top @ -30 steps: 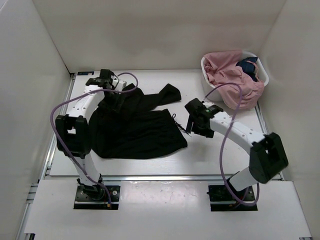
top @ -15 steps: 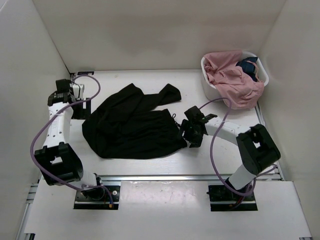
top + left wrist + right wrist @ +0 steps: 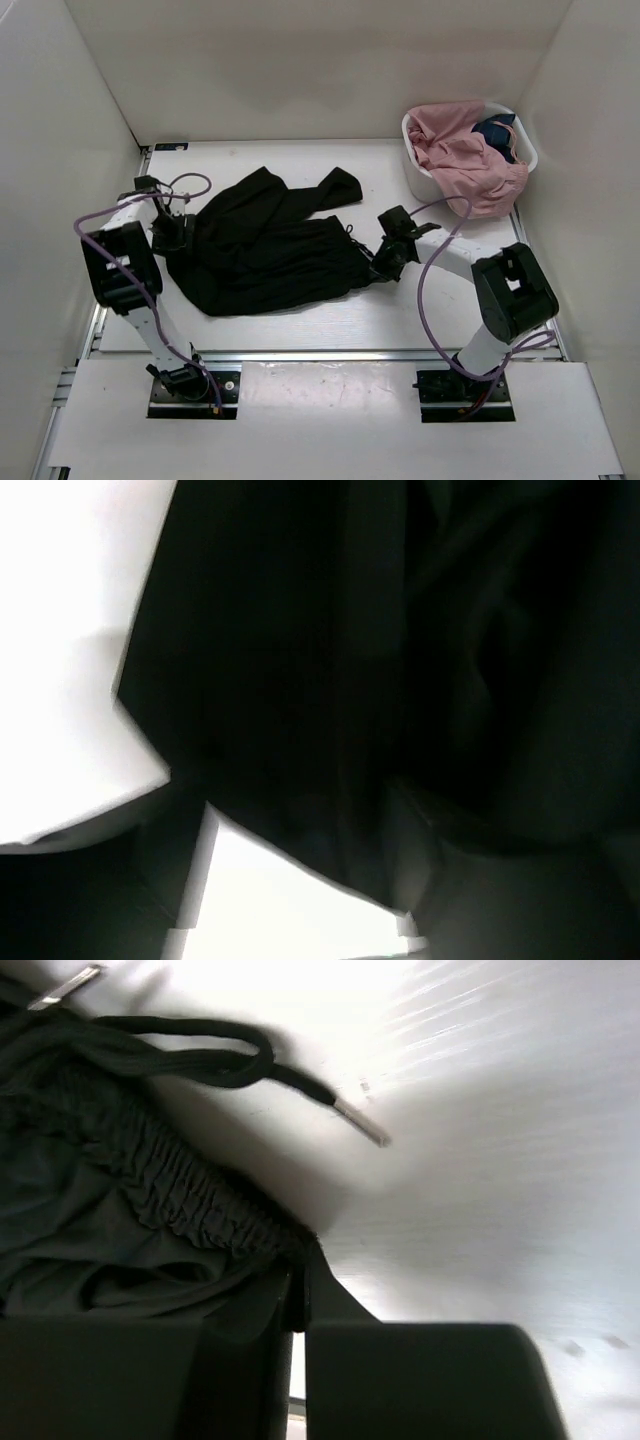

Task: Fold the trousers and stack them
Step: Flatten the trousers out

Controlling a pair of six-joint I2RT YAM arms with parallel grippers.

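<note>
Black trousers (image 3: 265,250) lie spread and rumpled across the middle of the white table. My left gripper (image 3: 172,237) is down at their left edge. In the left wrist view its jaws stand apart over the dark cloth (image 3: 330,660), which reaches in between them, and my left gripper (image 3: 300,825) is blurred. My right gripper (image 3: 384,264) is at the right end of the gathered waistband (image 3: 190,1200). There my right gripper (image 3: 298,1285) is shut, pinching the waistband's corner. A black drawstring (image 3: 200,1050) lies loose on the table beside it.
A white laundry basket (image 3: 527,150) stands at the back right, with pink clothing (image 3: 465,160) spilling over its front rim. White walls enclose the table on the left, back and right. Purple cables loop from both arms.
My left arm has moved left and down from above the back left part of the trousers to their left edge. My right gripper moved onto the waistband and shut on it.
</note>
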